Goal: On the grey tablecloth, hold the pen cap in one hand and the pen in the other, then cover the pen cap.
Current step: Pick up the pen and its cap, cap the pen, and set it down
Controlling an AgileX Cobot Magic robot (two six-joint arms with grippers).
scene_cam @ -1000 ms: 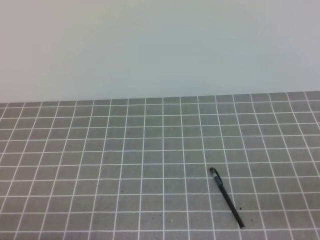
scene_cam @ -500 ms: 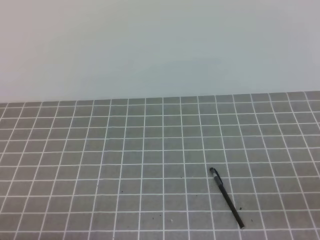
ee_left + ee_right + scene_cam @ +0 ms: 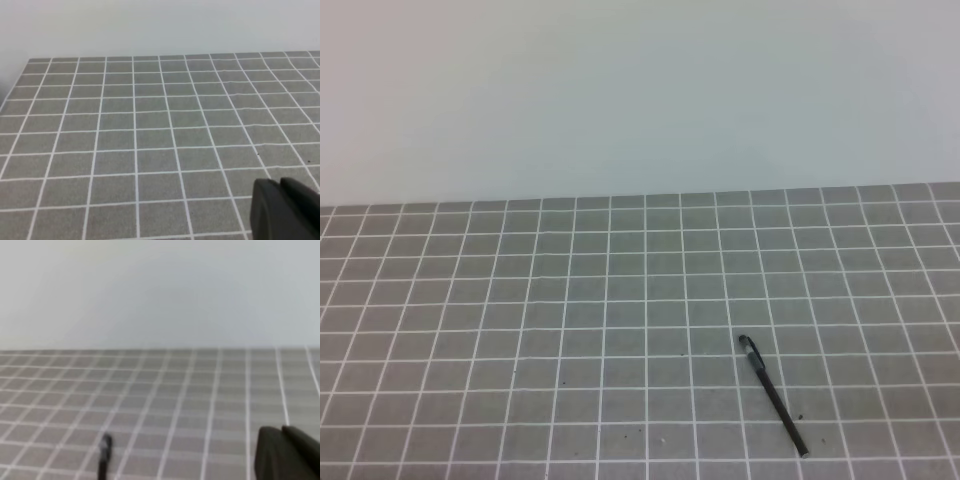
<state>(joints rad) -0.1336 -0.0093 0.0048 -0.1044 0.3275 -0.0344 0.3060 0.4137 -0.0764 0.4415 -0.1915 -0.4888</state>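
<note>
The pen (image 3: pixel 775 398) lies as a thin black stick on the grey tablecloth (image 3: pixel 520 330), slanting from upper left to lower right near the front right. Its far end is thicker with a pale glint and looks like the pen cap (image 3: pixel 748 346); it lies in line with the pen, and whether it sits on it I cannot tell. In the right wrist view that dark end (image 3: pixel 104 449) shows blurred at the bottom left. My right gripper (image 3: pixel 282 432) is shut and empty, well right of it. Over bare cloth, my left gripper (image 3: pixel 280 186) is also shut and empty. Neither gripper appears in the high view.
A plain pale wall (image 3: pixel 640 90) rises behind the cloth's far edge. A few dark specks dot the cloth near the pen (image 3: pixel 800 416). The left edge of the cloth (image 3: pixel 15 82) shows in the left wrist view.
</note>
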